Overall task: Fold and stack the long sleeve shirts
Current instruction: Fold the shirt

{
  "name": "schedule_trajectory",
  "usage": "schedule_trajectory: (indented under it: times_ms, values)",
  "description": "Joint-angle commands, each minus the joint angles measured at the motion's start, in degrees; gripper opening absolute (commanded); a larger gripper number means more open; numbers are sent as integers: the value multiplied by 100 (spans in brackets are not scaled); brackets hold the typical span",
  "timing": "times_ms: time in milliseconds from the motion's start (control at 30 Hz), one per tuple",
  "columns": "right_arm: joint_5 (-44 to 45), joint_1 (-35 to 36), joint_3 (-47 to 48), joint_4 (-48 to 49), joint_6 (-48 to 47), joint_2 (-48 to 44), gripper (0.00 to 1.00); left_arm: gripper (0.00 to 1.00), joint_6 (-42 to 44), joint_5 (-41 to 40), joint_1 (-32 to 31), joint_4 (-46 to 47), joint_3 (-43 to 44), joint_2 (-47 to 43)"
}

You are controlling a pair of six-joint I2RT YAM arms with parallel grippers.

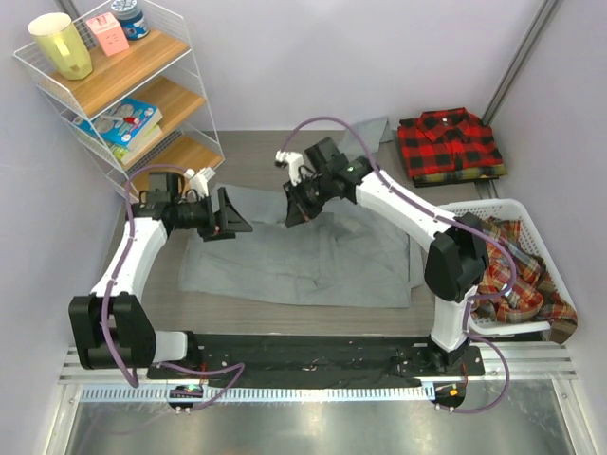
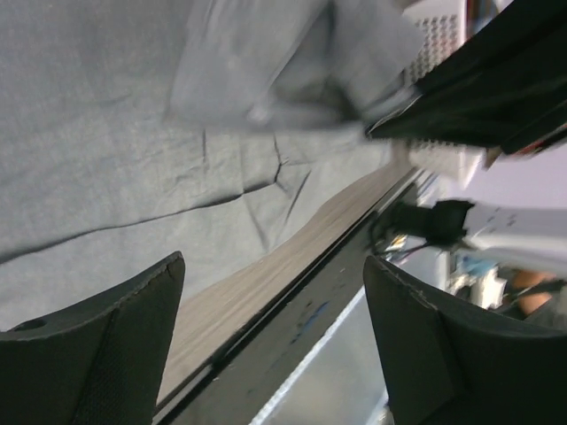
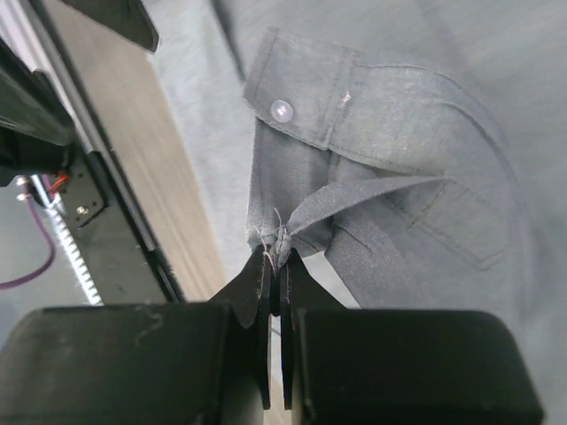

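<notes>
A plain grey long sleeve shirt (image 1: 313, 265) lies spread across the middle of the table. My right gripper (image 1: 296, 214) hovers over the shirt's back edge, shut on a corner of its buttoned sleeve cuff (image 3: 354, 106); in the right wrist view the cloth bunches at the closed tips of the right gripper (image 3: 275, 252). My left gripper (image 1: 233, 214) stands open beside the shirt's back left corner. In the left wrist view nothing lies between the wide-spread tips of the left gripper (image 2: 275, 305), and the grey shirt (image 2: 106, 133) lies beyond them. A folded red-and-black checked shirt (image 1: 450, 144) lies at the back right.
A white basket (image 1: 520, 206) at the right holds crumpled plaid shirts (image 1: 517, 280). A wire shelf (image 1: 142, 104) with a yellow cup, boxes and books stands at the back left. The black base plate (image 1: 313, 355) runs along the near edge.
</notes>
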Motion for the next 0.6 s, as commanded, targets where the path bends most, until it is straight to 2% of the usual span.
schedule_trajectory:
  times_ms: [0,100,200,333,567]
  values:
    - [-121,342,-546,1219,676,-166,1,86,-1455,279,166,843,-514,-242]
    - [151,623,-547,1387,686,-61,1,93,-2055,42,315,1424,-989,-330]
    - [345,738,-503,1536,721,-8,1,94,-2680,-3,403,1724,-1254,-277]
    - [478,782,-441,1651,773,62,1,93,-3364,-170,430,1830,-1439,-181]
    - [477,913,-441,1651,747,124,1,85,-3867,-108,430,2252,-1712,74]
